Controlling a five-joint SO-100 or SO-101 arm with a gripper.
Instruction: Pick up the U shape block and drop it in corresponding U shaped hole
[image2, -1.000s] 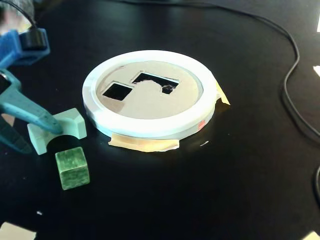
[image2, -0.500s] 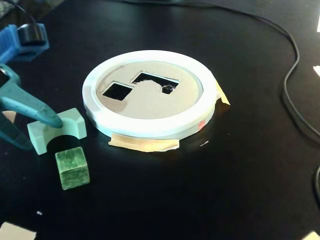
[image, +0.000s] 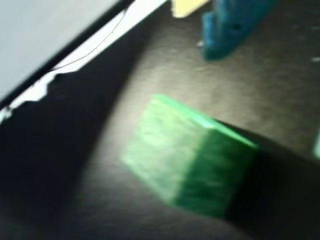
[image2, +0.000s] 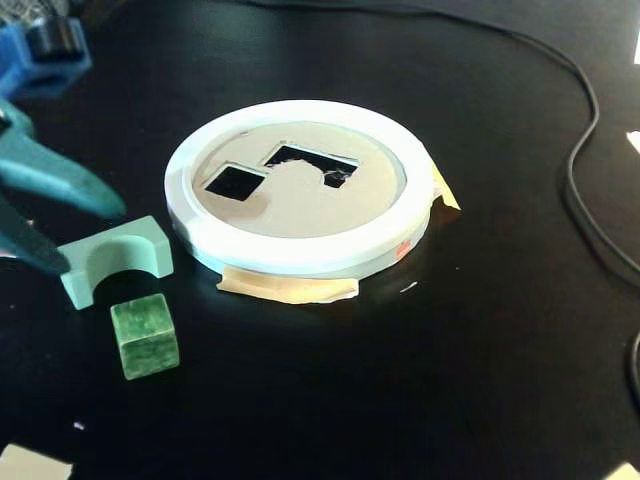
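Note:
The pale green U shape block (image2: 115, 258) lies on the black table, arch opening facing the front, just left of the white round disc (image2: 300, 250). The disc has a U shaped hole (image2: 312, 163) and a square hole (image2: 234, 182). My teal gripper (image2: 95, 240) comes in from the left, open, with its fingertips (image2: 110, 205) spread over the block's left end and nothing held. In the blurred wrist view one teal finger (image: 227, 30) shows at the top, and a sliver of pale green at the right edge (image: 317, 145) may be the block.
A dark green cube (image2: 147, 336) sits in front of the U block and fills the middle of the wrist view (image: 190, 160). Yellow tape (image2: 290, 288) holds the disc down. A black cable (image2: 590, 210) runs along the right. The table's edge crosses the wrist view's upper left.

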